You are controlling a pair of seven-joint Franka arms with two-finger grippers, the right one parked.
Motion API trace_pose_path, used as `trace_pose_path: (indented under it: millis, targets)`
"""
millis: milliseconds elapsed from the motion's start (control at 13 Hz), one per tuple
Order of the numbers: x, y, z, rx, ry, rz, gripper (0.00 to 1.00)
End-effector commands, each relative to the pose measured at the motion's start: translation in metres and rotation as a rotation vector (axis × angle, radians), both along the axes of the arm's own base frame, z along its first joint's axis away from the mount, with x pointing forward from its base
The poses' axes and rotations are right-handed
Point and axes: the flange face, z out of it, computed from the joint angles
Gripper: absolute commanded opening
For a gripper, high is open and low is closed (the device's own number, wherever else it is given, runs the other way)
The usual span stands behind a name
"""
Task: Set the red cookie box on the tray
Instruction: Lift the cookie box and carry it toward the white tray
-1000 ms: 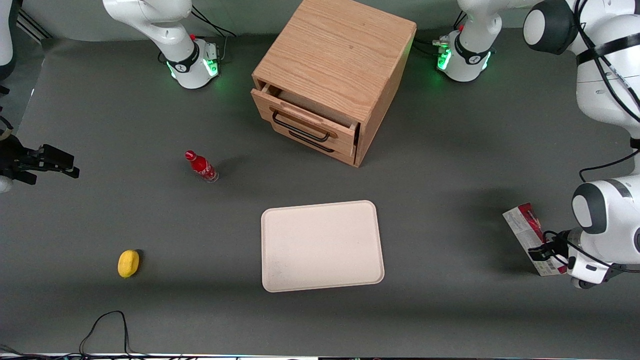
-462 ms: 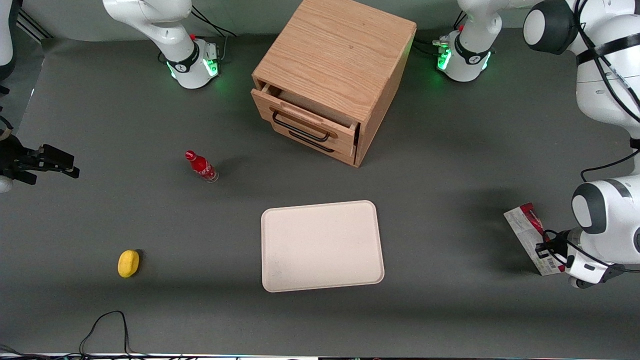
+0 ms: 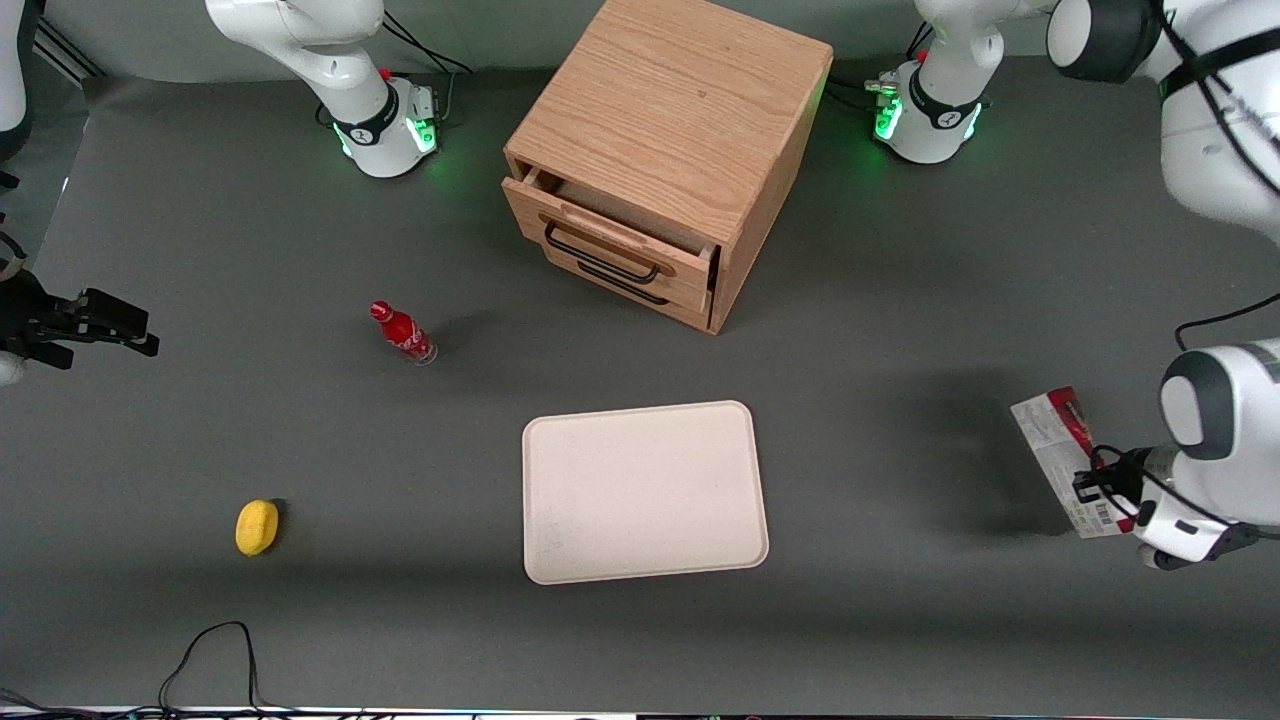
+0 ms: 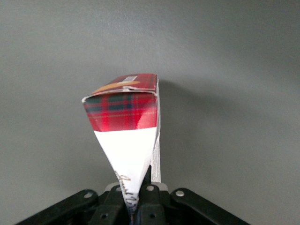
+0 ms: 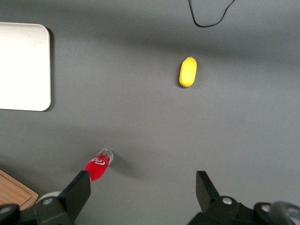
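Observation:
The red cookie box (image 3: 1062, 458) is a slim carton with a red tartan face and grey-white sides with a barcode. My left gripper (image 3: 1098, 488) is shut on its near end, toward the working arm's end of the table, and holds it lifted above the grey mat. In the left wrist view the box (image 4: 125, 136) sticks out from between the closed fingers of the gripper (image 4: 138, 206), red end away from them. The beige tray (image 3: 644, 491) lies flat at the table's middle, well apart from the box.
A wooden drawer cabinet (image 3: 665, 150) with its top drawer slightly open stands farther from the front camera than the tray. A small red bottle (image 3: 402, 333) and a yellow lemon-shaped object (image 3: 257, 526) lie toward the parked arm's end.
My left gripper has risen with the cookie box in it; the box sits higher in the front view and its shadow on the mat has spread.

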Motion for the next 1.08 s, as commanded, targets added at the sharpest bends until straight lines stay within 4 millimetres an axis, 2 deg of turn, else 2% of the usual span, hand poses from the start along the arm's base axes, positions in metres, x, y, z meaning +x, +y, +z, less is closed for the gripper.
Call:
trace_pose_path:
  millis: [0, 154, 385, 538, 692, 846, 1000]
  targets:
    - [-0.032, -0.026, 0.108, -0.007, 0.016, -0.056, 0.00]
    - [-0.058, -0.043, 0.169, -0.021, 0.047, -0.075, 0.00]
    - [-0.102, -0.063, 0.248, -0.076, 0.044, -0.096, 0.00]
    - [-0.127, -0.068, 0.279, -0.109, 0.049, -0.100, 0.00]
    - [-0.139, -0.072, 0.288, -0.113, 0.037, -0.105, 0.00]
    - [-0.136, -0.102, 0.283, -0.123, 0.037, -0.153, 0.00]
    - [-0.123, -0.149, 0.268, -0.123, 0.024, -0.212, 0.00]
